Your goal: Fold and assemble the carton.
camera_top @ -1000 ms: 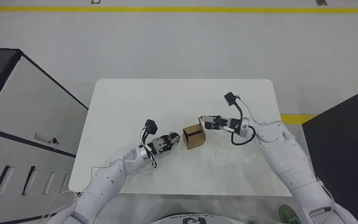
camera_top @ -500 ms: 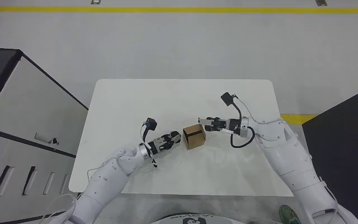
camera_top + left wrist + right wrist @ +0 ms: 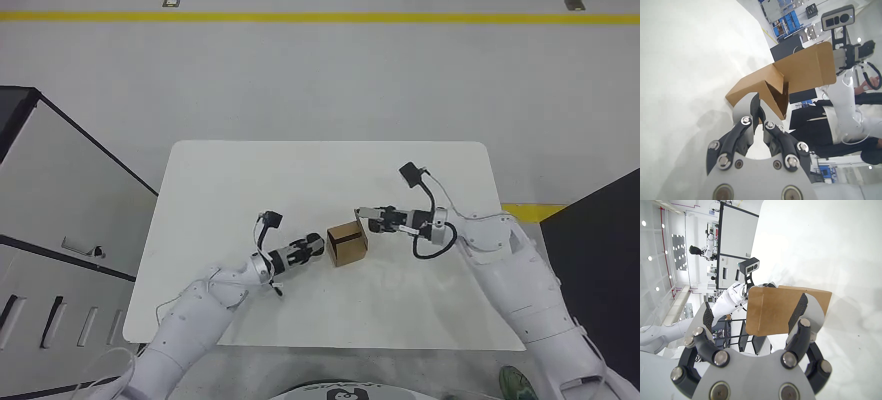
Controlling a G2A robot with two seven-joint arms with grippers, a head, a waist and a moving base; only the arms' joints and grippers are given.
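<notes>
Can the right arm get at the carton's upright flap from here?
Probably yes. The right gripper is open and the flap appears to stand between its fingers, nothing in front of it. The left gripper sits at the carton's opposite side, out of the way.

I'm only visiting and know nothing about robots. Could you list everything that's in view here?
carton: one, brown cardboard, middle of the table, one flap standing open
table: one, white, under the carton
cabinet: one, grey with black edging, beside the table on the left arm's side
floor tape: two strips, yellow, a long one beyond the table's far edge, a short one on the right arm's side
left gripper: one, black and grey, fingers together at one side of the carton
right gripper: one, black and grey, open, at the carton's opposite side
</notes>
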